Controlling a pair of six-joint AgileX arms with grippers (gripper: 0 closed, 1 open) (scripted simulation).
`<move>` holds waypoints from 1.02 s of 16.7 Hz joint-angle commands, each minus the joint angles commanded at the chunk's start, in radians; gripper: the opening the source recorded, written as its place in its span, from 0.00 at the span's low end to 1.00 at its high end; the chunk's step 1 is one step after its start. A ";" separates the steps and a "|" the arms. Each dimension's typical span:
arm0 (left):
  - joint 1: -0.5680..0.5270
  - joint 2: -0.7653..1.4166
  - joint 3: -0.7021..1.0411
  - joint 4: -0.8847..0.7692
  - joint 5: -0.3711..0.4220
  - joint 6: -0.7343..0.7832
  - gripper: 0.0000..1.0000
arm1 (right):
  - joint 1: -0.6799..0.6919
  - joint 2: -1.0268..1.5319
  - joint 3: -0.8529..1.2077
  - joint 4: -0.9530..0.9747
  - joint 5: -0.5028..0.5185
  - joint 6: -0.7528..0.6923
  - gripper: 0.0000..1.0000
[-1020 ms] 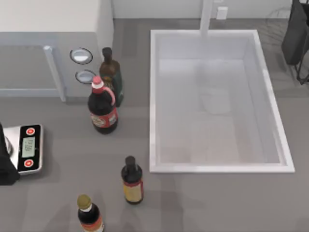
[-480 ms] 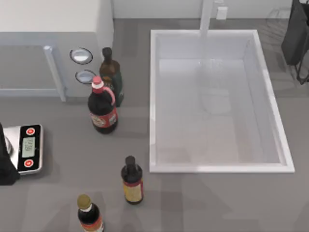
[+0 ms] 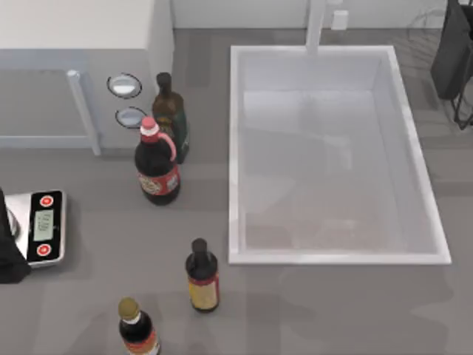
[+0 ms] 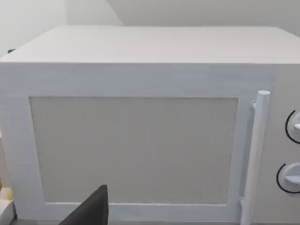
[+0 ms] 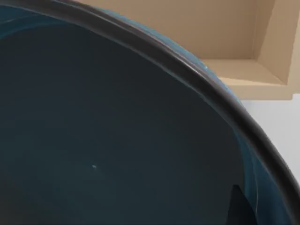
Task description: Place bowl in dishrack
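Note:
The bowl point(image 5: 117, 131) sits right against the right wrist camera, its glossy teal inside and dark rim tilted in front of a beige shelf. One dark fingertip point(image 5: 240, 210) of my right gripper lies on the bowl's inside near the rim, so the gripper is shut on it. In the top view my right arm point(image 3: 452, 52) is out of sight; at the far right corner are the dark wires of the dishrack point(image 3: 423, 28). My left arm point(image 3: 7, 248) stays parked at the table's left edge.
A white sink basin point(image 3: 235, 155) fills the middle right. Several dark bottles point(image 3: 157, 166) stand left of it, with two point(image 3: 202, 275) near the front edge. A white microwave point(image 4: 140, 122) is at the back left and a small scale point(image 3: 44, 225) beside my left arm.
A faint shadow has spread across the sink floor and the counter in front of it. My left arm and the bottles have stayed in place.

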 joint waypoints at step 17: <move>0.000 0.000 0.000 0.000 0.000 0.000 1.00 | 0.110 0.213 -0.072 0.266 0.112 0.003 0.45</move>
